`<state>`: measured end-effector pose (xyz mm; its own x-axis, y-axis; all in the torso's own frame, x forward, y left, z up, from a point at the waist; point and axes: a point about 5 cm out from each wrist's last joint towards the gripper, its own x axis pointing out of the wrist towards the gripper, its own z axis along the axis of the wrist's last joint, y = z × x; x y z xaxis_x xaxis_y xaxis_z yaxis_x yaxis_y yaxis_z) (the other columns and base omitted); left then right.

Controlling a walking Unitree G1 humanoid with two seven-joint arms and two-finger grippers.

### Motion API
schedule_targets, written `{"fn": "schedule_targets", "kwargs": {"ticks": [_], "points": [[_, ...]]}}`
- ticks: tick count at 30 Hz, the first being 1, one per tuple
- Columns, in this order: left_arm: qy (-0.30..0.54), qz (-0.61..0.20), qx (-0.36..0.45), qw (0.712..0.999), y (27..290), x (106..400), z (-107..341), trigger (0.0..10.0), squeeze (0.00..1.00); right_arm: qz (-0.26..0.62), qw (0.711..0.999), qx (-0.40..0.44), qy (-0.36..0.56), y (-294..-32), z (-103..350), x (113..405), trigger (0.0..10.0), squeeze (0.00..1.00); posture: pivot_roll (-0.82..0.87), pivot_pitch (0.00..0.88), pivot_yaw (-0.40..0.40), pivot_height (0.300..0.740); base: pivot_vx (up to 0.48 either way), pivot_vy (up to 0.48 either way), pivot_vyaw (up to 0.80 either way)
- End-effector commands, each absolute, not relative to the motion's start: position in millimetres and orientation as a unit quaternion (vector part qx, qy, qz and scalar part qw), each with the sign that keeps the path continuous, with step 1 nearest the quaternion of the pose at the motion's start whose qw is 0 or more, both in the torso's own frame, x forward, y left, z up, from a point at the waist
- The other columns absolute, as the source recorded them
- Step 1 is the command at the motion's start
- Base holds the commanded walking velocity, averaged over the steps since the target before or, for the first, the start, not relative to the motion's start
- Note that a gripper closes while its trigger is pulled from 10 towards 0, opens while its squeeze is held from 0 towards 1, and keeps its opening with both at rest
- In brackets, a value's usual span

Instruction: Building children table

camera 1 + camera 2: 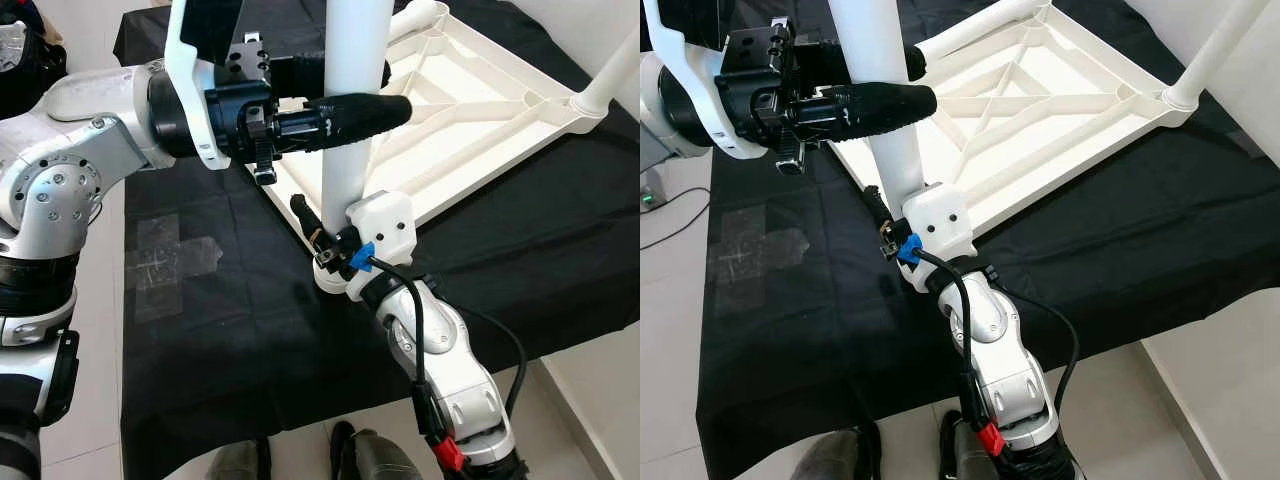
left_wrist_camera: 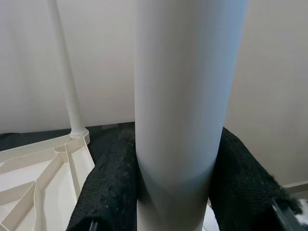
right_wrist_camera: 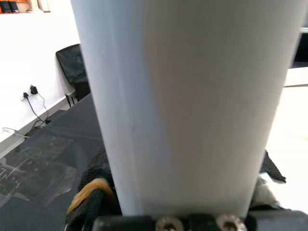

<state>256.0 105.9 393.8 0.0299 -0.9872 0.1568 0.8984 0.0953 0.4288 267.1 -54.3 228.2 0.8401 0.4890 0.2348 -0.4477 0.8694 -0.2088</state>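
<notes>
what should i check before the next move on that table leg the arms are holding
1. Left tool shut around the upper part of the white leg: ok, a finger on each side in the left wrist view.
2. Right tool at the foot of the leg: ok, it grips right at the corner socket.
3. Leg upright over the socket: ok, it stands close to vertical.
4. Leg fully seated in the socket: cannot tell, the right tool hides the joint.
5. Upturned tabletop flat on the black cloth: ok.
6. Far leg already fitted: ok, standing in its corner.
</notes>
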Motion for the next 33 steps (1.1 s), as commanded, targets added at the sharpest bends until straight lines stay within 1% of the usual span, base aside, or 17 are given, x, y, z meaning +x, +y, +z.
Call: {"fn": "schedule_targets", "kwargs": {"ticks": [1,4,5,6,11,14,15,17,18,19,20,21,22,28,31,32,33], "points": [[-0.199,-0.686,0.118,0.69,100,251,390,0.0,0.0,0.251,0.964,-0.069,-0.052,-53,197,270,10.0,0.0,0.06,0.266,-0.016,0.74,0.0,0.0,0.0],[-0.198,-0.686,0.121,0.689,100,252,390,0.0,0.0,0.266,0.961,-0.049,-0.057,-52,200,270,10.0,0.0,0.05,0.265,-0.014,0.74,0.0,0.0,0.0],[-0.198,-0.686,0.122,0.689,100,252,391,0.0,0.0,0.288,0.955,-0.026,-0.066,-50,203,269,10.0,0.97,0.05,0.265,-0.014,0.74,0.0,0.0,0.0],[-0.199,-0.687,0.123,0.688,100,252,391,0.0,0.0,0.318,0.945,-0.011,-0.08,-50,209,267,10.0,1.0,0.05,0.265,-0.014,0.74,0.0,0.0,0.0],[-0.199,-0.688,0.124,0.687,100,252,391,0.0,0.0,0.363,0.926,0.008,-0.105,-53,219,266,10.0,1.0,0.06,0.266,-0.011,0.74,0.0,0.0,0.0],[-0.199,-0.691,0.125,0.684,100,252,391,0.0,0.0,0.458,0.879,-0.015,-0.129,-67,233,265,10.0,1.0,0.06,0.266,-0.01,0.74,0.0,0.0,0.0],[-0.199,-0.691,0.125,0.684,100,252,391,0.0,0.0,0.458,0.879,-0.015,-0.129,-67,233,265,10.0,1.0,0.06,0.266,-0.01,0.74,0.0,0.0,0.0],[-0.199,-0.691,0.125,0.683,101,252,391,0.0,0.0,0.509,0.85,-0.026,-0.131,-78,240,266,10.0,1.0,0.06,0.266,-0.01,0.74,0.0,0.0,0.0],[-0.199,-0.691,0.125,0.683,101,252,391,0.0,0.0,0.509,0.85,-0.026,-0.131,-78,240,266,10.0,1.0,0.06,0.266,-0.01,0.74,0.0,0.0,0.0],[-0.199,-0.692,0.125,0.682,101,252,391,0.0,0.0,0.528,0.839,-0.032,-0.129,-84,243,267,10.0,0.85,0.06,0.266,-0.009,0.74,0.0,0.0,0.0],[-0.199,-0.693,0.126,0.682,101,252,391,0.0,0.0,0.543,0.829,-0.038,-0.129,-89,246,269,10.0,0.76,0.06,0.266,-0.009,0.74,0.0,0.0,0.0],[-0.199,-0.694,0.126,0.681,102,252,391,0.0,0.0,0.563,0.815,-0.043,-0.128,-94,250,270,10.0,0.36,0.06,0.273,-0.004,0.74,0.0,0.0,0.0],[-0.2,-0.694,0.127,0.68,102,252,391,0.0,0.0,0.576,0.805,-0.052,-0.128,-97,255,273,10.0,0.0,0.06,0.272,-0.005,0.74,0.0,0.0,0.0],[-0.2,-0.696,0.127,0.678,103,253,391,0.0,0.0,0.611,0.778,-0.072,-0.128,-100,264,279,10.0,0.0,0.06,0.277,-0.002,0.74,0.0,0.0,0.0],[-0.2,-0.697,0.128,0.677,103,253,391,0.0,0.0,0.636,0.758,-0.072,-0.128,-100,270,281,10.0,0.0,0.06,0.279,-0.003,0.74,0.0,0.0,0.0],[-0.199,-0.698,0.127,0.676,102,252,391,0.0,0.0,0.647,0.748,-0.073,-0.128,-100,272,281,6.8,0.0,0.06,0.278,-0.002,0.74,0.0,0.0,0.0],[-0.198,-0.698,0.127,0.676,102,252,391,0.0,0.0,0.654,0.742,-0.073,-0.129,-100,274,281,0.4,0.0,0.06,0.278,-0.002,0.74,0.0,0.0,0.0]]}}
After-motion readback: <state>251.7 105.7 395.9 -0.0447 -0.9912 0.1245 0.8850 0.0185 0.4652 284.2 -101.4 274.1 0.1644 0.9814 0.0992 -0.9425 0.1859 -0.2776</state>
